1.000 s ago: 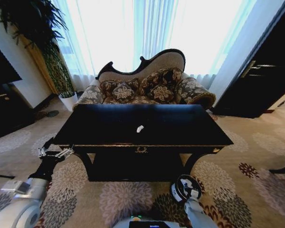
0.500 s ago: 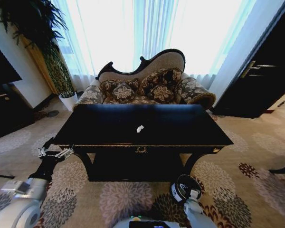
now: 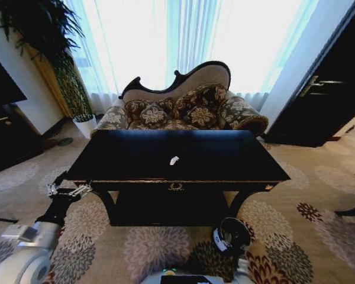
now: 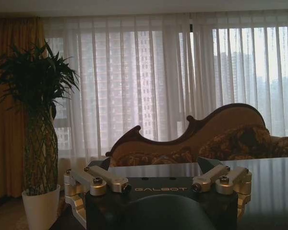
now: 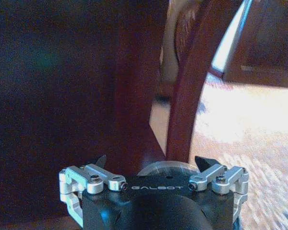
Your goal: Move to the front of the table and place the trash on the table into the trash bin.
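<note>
One black table [image 3: 225,155] fills the middle of the head view, then the trash bin [image 3: 231,234] stands on the carpet at lower right, the open, empty left gripper [image 3: 69,190] hangs at lower left, the right gripper [image 5: 151,165] spreads its fingers, and one white trash wad [image 3: 174,160] lies mid-tabletop.

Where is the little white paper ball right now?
In the head view, the white paper wad lies on the black table, near the middle of its top, just behind the gold ornament on the front rail.
</note>
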Motion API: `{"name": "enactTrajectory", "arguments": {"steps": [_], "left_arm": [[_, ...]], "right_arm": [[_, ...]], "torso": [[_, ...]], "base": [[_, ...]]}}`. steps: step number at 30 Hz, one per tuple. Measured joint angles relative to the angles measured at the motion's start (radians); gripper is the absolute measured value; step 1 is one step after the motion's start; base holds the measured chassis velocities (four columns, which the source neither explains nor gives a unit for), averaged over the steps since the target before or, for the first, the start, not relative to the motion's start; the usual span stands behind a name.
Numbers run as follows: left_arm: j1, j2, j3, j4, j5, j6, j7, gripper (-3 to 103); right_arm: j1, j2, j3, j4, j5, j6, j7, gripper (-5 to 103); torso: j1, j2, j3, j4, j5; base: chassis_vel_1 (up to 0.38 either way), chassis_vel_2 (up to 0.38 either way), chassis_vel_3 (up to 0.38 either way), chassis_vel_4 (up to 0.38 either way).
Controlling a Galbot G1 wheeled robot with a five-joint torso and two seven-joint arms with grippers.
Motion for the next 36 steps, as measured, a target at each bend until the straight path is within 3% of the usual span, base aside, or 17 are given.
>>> {"name": "enactTrajectory", "arguments": {"steps": [8,18,23,36], "left_arm": [[0.0,0.0,0.0,0.0,0.0,0.0,0.0,100],[0.0,0.0,0.0,0.0,0.0,0.0,0.0,100],[0.0,0.0,0.0,0.0,0.0,0.0,0.0,100],[0.0,0.0,0.0,0.0,0.0,0.0,0.0,100]], "right_arm": [[-0.177,-0.001,0.05,0.267,0.097,0.029,-0.074,100],[-0.319,-0.011,0.134,0.529,0.158,0.021,-0.084,100],[-0.384,-0.016,0.213,0.714,0.2,-0.017,-0.088,100],[-0.399,-0.048,0.332,0.867,0.231,-0.088,-0.1,100]], "torso": [[0.0,0.0,0.0,-0.0002,0.0002],[0.0,0.0,0.0,-0.0002,0.0001],[0.0,0.0,0.0,-0.0002,0.0001],[0.0,0.0,0.0,-0.0002,0.0003]], "base": [[0.0,0.0,0.0,0.0],[0.0,0.0,0.0,0.0],[0.0,0.0,0.0,0.0],[0.0,0.0,0.0,0.0]]}}
